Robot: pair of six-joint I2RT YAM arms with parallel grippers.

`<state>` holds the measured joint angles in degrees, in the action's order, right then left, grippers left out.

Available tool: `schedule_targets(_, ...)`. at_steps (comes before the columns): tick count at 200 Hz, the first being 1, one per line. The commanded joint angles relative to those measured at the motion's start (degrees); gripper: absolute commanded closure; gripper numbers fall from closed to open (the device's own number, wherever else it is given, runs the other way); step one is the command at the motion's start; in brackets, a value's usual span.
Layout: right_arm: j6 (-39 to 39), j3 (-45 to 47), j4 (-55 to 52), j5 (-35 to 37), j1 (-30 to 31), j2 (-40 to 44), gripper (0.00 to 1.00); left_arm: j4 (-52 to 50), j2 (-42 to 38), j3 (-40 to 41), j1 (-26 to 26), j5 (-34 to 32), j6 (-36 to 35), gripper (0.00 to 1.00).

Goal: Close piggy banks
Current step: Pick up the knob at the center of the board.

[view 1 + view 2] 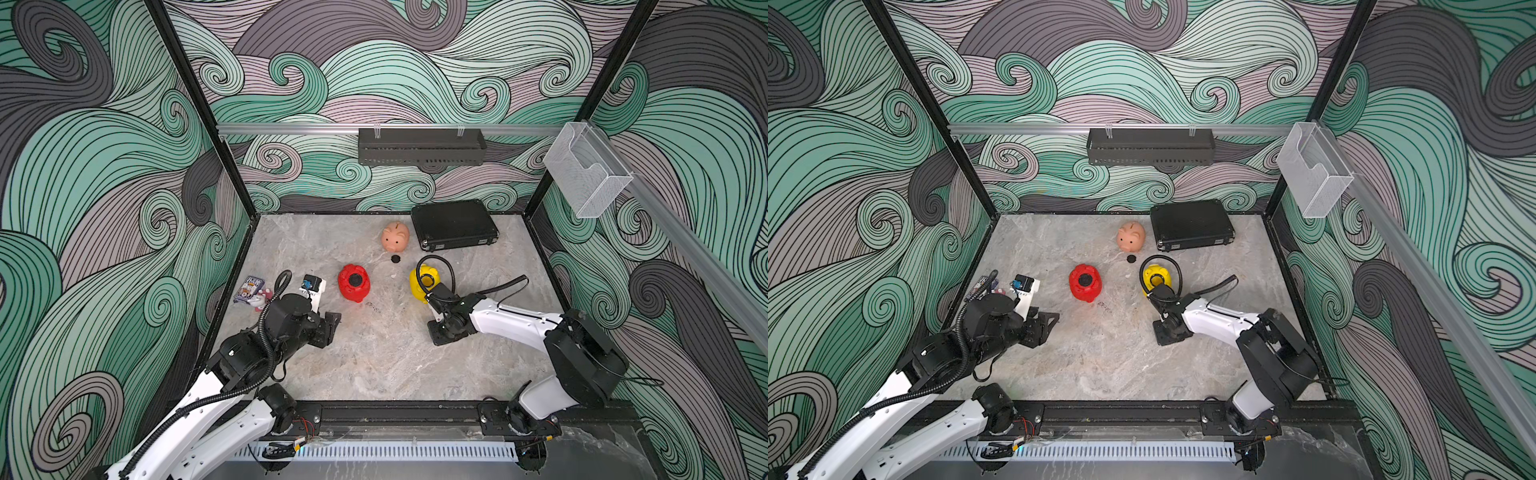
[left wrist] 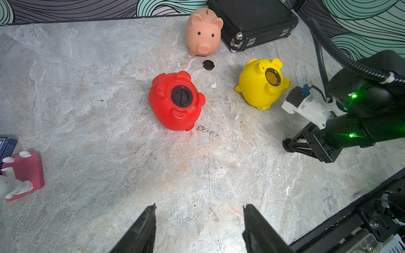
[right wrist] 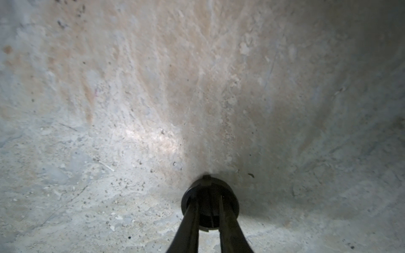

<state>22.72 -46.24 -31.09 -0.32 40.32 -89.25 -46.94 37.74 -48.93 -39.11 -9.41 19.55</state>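
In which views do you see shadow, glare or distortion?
Right wrist view: dark shadow falls beside the black round plug, with a bright patch on the table. Left wrist view: green lights glare on the right arm. Both top views: frame posts look bent, and everything stays sharp.

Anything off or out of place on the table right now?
Yes. The red piggy bank and yellow piggy bank are tipped over with bellies showing; the yellow one's belly hole is open. A loose black plug lies on the table before the upright peach-pink piggy bank. Dark specks beside the red one.
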Motion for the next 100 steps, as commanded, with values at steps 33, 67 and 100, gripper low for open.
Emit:
schedule_targets(33, 0.1, -0.8, -2.5, 1.8, 0.2, -2.1, 0.86, -1.3, -0.3, -0.5, 0.4, -0.3, -0.5, 0.37)
schedule_targets(67, -0.3, -1.1, -2.6, 2.9, 0.2, -3.4, 0.9, -1.3, 0.0, -0.6, 0.4, -0.3, -0.5, 0.37)
schedule_targets(100, -0.9, -1.4, -2.6, 3.2, 0.2, -4.1, 0.96, -1.5, 0.0, -0.6, 0.4, -0.6, -0.5, 0.37)
